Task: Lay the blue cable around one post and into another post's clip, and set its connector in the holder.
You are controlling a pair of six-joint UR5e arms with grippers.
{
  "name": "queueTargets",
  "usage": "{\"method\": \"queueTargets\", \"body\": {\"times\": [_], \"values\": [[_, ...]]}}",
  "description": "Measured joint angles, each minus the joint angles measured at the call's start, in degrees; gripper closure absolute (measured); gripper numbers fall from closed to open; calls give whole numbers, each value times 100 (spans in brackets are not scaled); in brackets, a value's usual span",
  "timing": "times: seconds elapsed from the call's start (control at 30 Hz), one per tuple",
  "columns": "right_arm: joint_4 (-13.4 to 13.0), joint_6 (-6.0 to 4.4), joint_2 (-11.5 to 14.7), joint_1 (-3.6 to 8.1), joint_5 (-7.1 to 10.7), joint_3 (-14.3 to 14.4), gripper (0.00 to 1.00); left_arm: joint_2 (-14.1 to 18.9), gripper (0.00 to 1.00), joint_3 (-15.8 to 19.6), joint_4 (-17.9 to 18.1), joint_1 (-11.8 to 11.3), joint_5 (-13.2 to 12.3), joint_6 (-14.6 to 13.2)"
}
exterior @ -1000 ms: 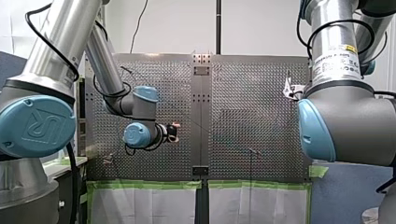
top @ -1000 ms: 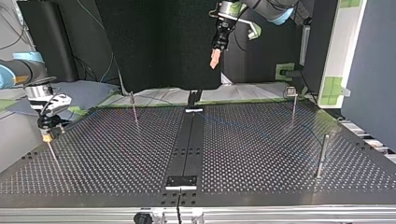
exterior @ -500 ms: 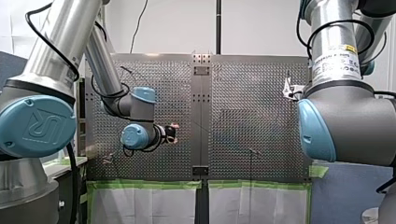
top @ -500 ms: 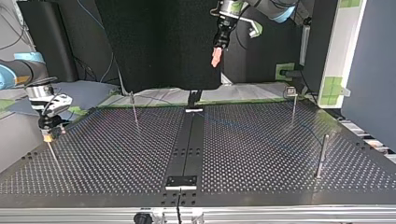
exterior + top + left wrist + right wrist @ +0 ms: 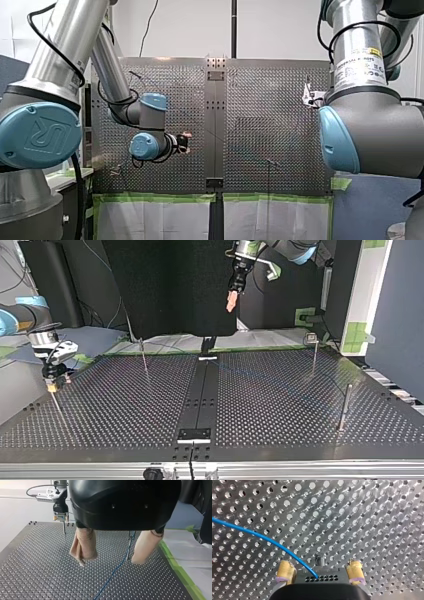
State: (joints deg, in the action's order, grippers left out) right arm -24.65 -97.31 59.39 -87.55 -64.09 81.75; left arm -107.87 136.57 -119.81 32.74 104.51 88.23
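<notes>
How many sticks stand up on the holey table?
4 in the top view: one post under my right gripper, one far left, one far right, one near right.

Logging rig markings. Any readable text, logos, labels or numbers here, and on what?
"UR": logo on the blue joint cap of my left arm, front view.
White label on my right arm: print too blurred to read.
No other text shows.
</notes>
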Motion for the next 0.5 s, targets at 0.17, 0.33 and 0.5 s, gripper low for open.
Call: {"method": "queueTargets", "body": {"times": [0.17,0.33,0.5], "values": [[-5,15,0,0,14,-1,0,0,0,1,2,-19,-4,1],[-17,16,0,1,40,-3,0,0,0,1,-2,-38,-4,4],[-27,17,0,5,44,-1,0,0,0,0,5,-44,1,38]]}}
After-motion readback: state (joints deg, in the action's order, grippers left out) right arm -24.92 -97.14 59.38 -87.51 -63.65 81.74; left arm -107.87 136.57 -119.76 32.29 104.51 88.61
